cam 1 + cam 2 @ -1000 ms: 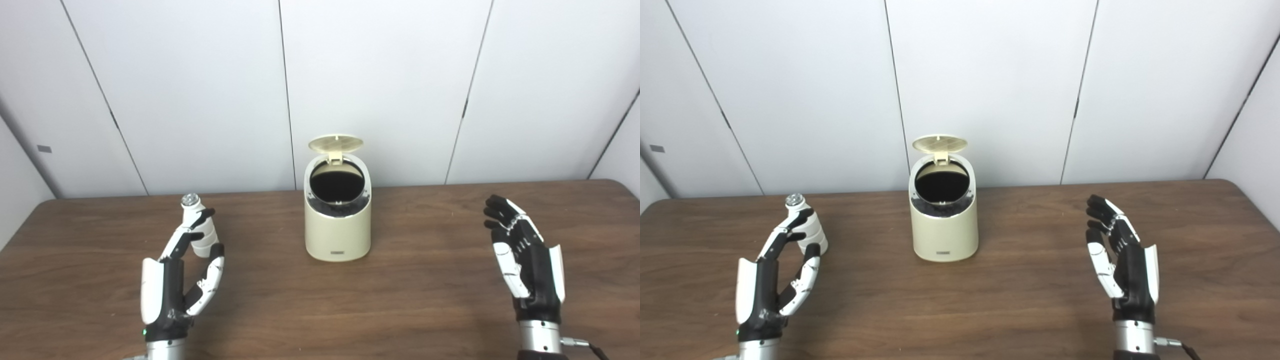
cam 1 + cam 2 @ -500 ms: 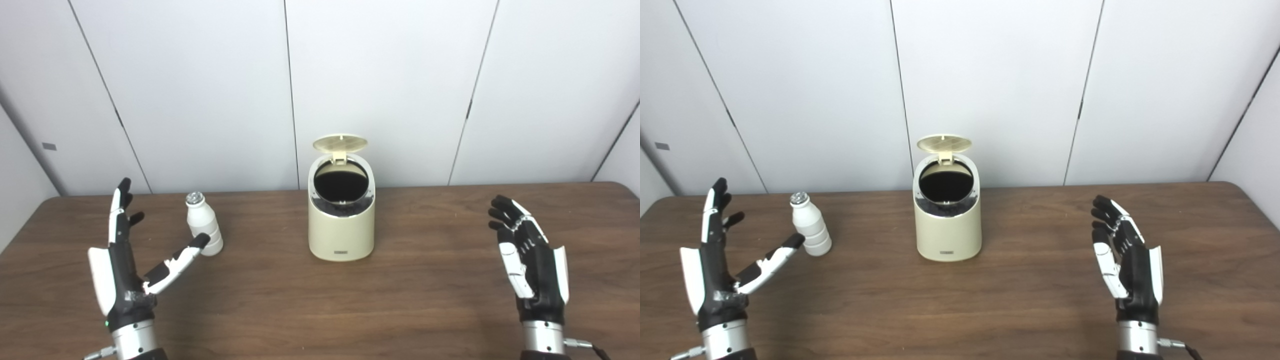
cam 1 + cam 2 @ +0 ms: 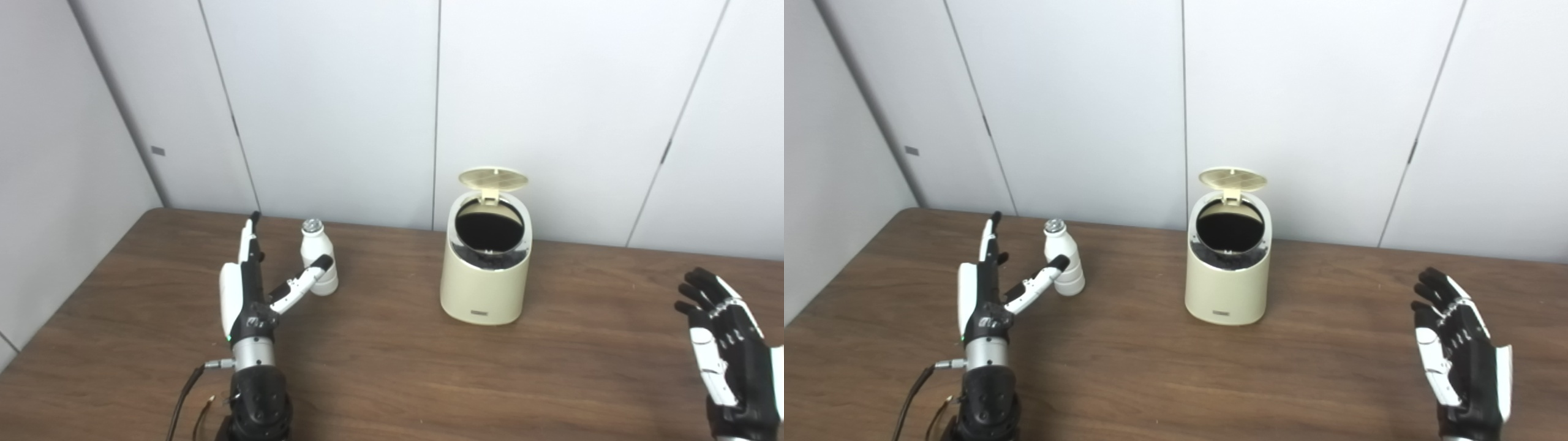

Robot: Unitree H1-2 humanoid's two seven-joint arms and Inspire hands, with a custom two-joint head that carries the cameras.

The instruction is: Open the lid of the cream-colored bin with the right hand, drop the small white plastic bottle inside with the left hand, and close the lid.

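Right hand (image 3: pixel 1464 355) waits nearest of all, at the near right corner of the table (image 3: pixel 380 380), fingers spread and holding nothing, well apart from everything else. Further in on the left, the left hand (image 3: pixel 245 294) stands edge-up with its fingers straight and its thumb reaching out to the right, empty. The small white plastic bottle (image 3: pixel 318 260) stands upright just past that thumb, to the hand's far right; whether the thumb tip touches it or only overlaps it from here, I can't quite tell. Its long axis is vertical, so I'd judge the hand must slide right and close around its sides. The left hand is clearly farther away than the right one. Farther right stands the cream-colored bin (image 3: pixel 487 269), its lid (image 3: pixel 493 179) already tipped up at the back.
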